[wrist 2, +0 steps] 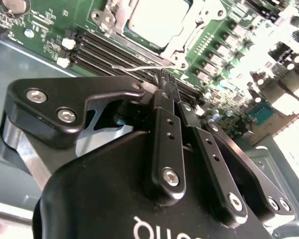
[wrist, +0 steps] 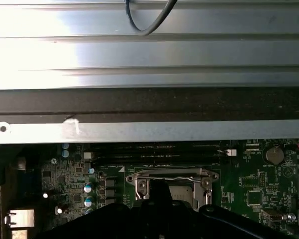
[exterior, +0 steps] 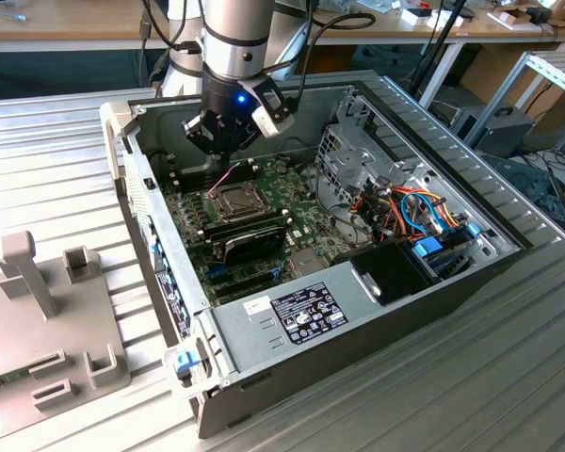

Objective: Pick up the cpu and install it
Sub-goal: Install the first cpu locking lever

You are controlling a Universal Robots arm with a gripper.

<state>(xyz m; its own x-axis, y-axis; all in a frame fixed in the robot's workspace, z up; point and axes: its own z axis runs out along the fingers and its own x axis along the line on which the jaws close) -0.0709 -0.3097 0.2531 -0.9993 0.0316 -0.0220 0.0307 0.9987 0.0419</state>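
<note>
Computer case (exterior: pixel 264 320) lies open on the ribbed metal desk (exterior: pixel 56 160), arm reaching down into it near its far wall. The cpu (wrist 2: pixel 157 17) — pale silvery square — already sits in the socket (wrist 2: pixel 189 37), its hinged metal frame (wrist: pixel 172 175) around it; by my reading the placing is done. Whether the frame is fully latched, cannot tell; a thin wire lever (wrist 2: pixel 139 67) shows between the fingertips and the socket. In the second wrist view the fingers (wrist 2: pixel 162 112) are drawn together, tips meeting, nothing seen between them — gripper (wrist 2: pixel 165 82) empty, hanging just short of the socket, with the memory slots (wrist 2: pixel 104 50) beneath and behind its tips, on the side away from the cpu. Contents of the case, from the exterior view's left: green motherboard (exterior: pixel 193 221) carrying the socket and black memory sticks (exterior: pixel 250 231); then a metal drive cage (exterior: pixel 344 169); then a tangle of coloured cables (exterior: pixel 410 212); a labelled power supply (exterior: pixel 301 311) along the near wall.
</note>
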